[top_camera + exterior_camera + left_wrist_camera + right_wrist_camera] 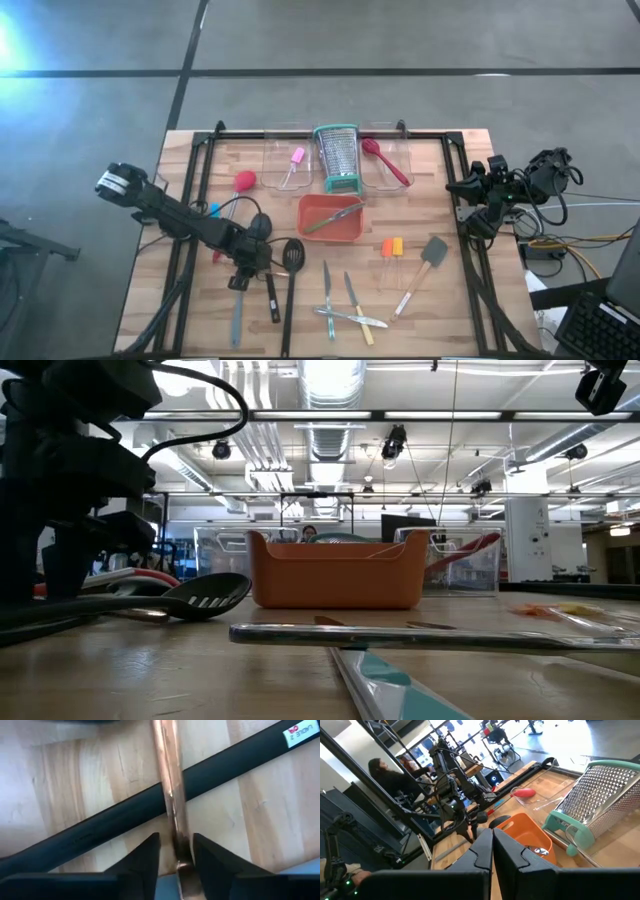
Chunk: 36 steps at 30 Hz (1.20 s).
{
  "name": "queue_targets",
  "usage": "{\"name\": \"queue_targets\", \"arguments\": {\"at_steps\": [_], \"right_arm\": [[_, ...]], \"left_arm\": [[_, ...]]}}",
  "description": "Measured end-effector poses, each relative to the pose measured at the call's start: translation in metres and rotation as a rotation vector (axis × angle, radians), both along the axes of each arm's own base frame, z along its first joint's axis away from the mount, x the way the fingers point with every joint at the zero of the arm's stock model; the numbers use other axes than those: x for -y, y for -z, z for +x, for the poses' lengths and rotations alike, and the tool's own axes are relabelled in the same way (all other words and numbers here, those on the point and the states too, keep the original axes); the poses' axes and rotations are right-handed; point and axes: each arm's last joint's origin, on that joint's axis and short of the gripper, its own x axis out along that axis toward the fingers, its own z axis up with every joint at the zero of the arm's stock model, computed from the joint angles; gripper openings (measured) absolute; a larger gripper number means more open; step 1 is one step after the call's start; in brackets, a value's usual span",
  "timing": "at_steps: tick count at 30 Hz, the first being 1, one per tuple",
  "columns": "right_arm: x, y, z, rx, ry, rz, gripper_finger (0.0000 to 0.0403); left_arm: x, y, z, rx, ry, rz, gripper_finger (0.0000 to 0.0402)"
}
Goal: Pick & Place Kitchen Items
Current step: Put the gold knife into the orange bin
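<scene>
On the left, the left gripper (243, 268) is down at the wooden table (450, 310), its two fingers (145, 855) set on either side of a copper-coloured metal shank (170, 785) that crosses over a black handle (100, 827); whether they pinch it yet I cannot tell. Mid-table, a utensil lies in the orange tray (331, 217), with knives (350, 305) nearer the front edge. At the right edge, the right gripper (492, 851) waits, fingers together.

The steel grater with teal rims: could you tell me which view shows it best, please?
The right wrist view: the steel grater fills the picture's side, its holes and teal rim plain. The high view shows the grater small, from above, between the clear bins. The low view hides it behind the orange tray; the left wrist view misses it.
</scene>
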Motion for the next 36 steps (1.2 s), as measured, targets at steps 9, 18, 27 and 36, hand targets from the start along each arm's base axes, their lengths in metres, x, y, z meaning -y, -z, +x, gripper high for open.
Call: {"name": "queue_targets", "arguments": {"at_steps": [9,18,27,36], "right_arm": [[0.0,0.0,0.0,0.0,0.0,0.0,0.0009],[0.0,0.0,0.0,0.0,0.0,0.0,0.0009],[0.0,0.0,0.0,0.0,0.0,0.0,0.0009],[0.0,0.0,0.0,0.0,0.0,0.0,0.0009]], "left_arm": [[0.0,-0.001,0.001,0.011,0.003,0.003,0.0043],[0.002,-0.027,0.003,-0.08,0.052,0.019,0.0043],[0.005,-0.099,0.011,0.049,0.06,-0.022,0.0043],[-0.003,-0.157,0.035,0.501,0.026,-0.062,0.0043]]}}
